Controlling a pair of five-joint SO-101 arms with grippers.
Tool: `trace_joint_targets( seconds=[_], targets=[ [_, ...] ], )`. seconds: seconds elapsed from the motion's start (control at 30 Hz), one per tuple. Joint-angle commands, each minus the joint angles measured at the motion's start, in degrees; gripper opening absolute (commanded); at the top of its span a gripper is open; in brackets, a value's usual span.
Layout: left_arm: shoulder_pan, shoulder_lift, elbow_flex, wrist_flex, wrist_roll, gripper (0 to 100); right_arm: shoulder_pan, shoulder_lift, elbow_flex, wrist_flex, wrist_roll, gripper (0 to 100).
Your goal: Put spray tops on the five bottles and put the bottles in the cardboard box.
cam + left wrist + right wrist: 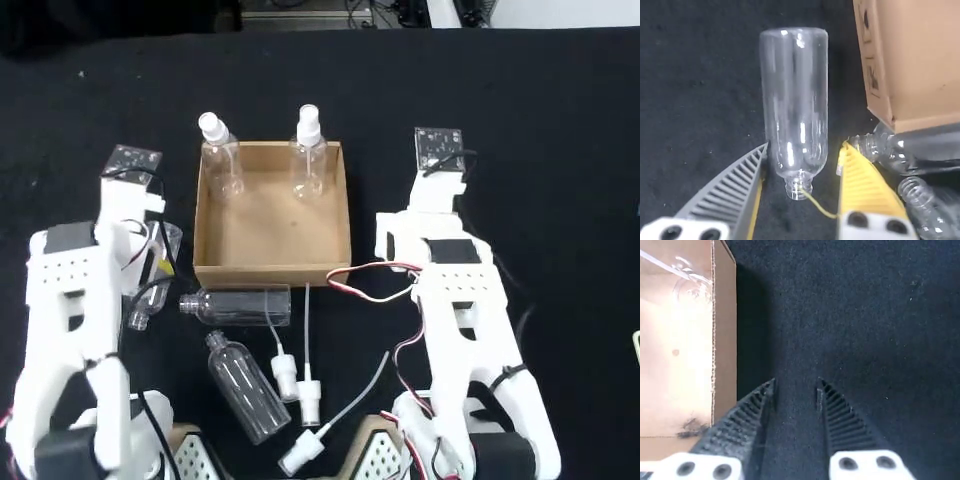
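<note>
Clear plastic, the uncapped bottle (pixel 795 100) lies on black cloth (pixel 690 100) beside the cardboard box (pixel 910 60), its neck between the jaws of the left gripper (pixel 804 150), parted and seemingly not quite touching it. The right gripper (pixel 796 385) hangs over cloth just beside the box, jaws slightly apart.

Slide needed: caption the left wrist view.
Open left gripper straddles the neck of an uncapped clear bottle beside the cardboard box.
</note>
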Motion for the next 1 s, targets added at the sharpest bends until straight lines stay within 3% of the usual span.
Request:
trace_joint_targets(
  seconds=[0.0, 0.43, 0.63, 0.83, 0.97],
  targets=[
    [-1.5, 5.0, -3.5, -4.7, -2.3, 20, 1.1, -2.9, 0.3, -1.8, 0.5, 9.0],
    [-3.6, 18.0, -2.9, -14.2, -2.5, 20, 1.0, -2.9, 0.5, -1.8, 0.5, 8.9],
    [-3.6, 23.5, -3.6, -19.1, -7.2, 20, 1.0, -2.9, 0.6, -1.8, 0.5, 8.9],
    [-4.2, 24.6, -8.7, -14.2, -8.3, 21, 1.0, -2.9, 0.6, -1.8, 0.5, 8.9],
    [-5.6, 25.1, -14.7, -8.5, -8.3, 28, 1.0, -2.9, 0.6, -1.8, 0.5, 8.9]
  ],
)
